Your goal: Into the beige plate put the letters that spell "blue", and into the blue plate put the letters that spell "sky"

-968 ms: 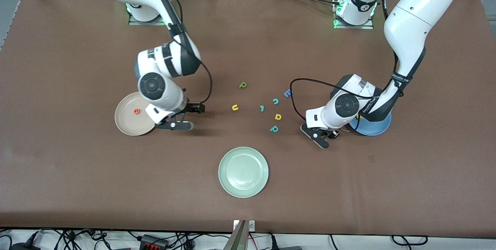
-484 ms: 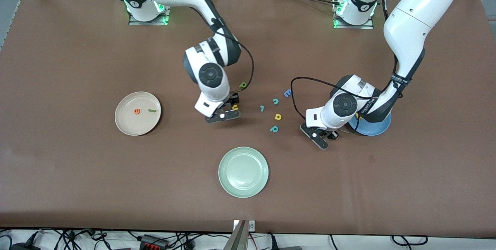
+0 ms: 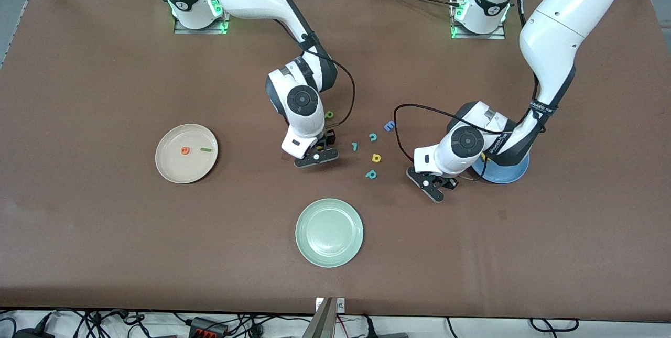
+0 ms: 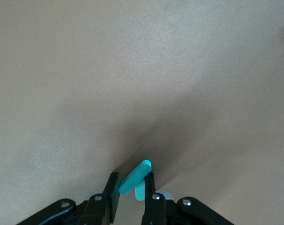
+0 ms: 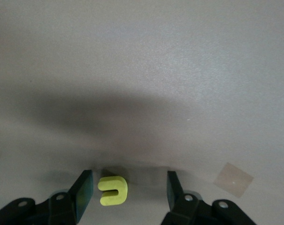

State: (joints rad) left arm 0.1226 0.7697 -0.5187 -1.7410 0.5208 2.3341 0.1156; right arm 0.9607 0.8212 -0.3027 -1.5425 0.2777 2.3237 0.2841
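The beige plate (image 3: 173,170) toward the right arm's end holds the orange e (image 3: 185,150) and the dark green bar l (image 3: 205,149). My right gripper (image 3: 316,155) (image 5: 128,180) is low over the table's middle, open, and the yellow u (image 5: 113,191) lies flat between its fingers. The green b (image 3: 328,115) lies just farther from the camera. My left gripper (image 3: 435,185) (image 4: 132,180) is down beside the blue plate (image 3: 511,173), shut on the teal y (image 4: 137,174). The left arm covers most of that plate.
Between the grippers lie a small teal letter (image 3: 355,145), a teal c (image 3: 372,137), a blue E (image 3: 389,126), a yellow a/d letter (image 3: 376,157) and a teal p (image 3: 371,174). A pale green plate (image 3: 329,232) sits nearer the camera.
The right arm left the green bar in the beige plate and swung to the table's middle, over the yellow u, its fingers narrowing. The left gripper closed on the teal y.
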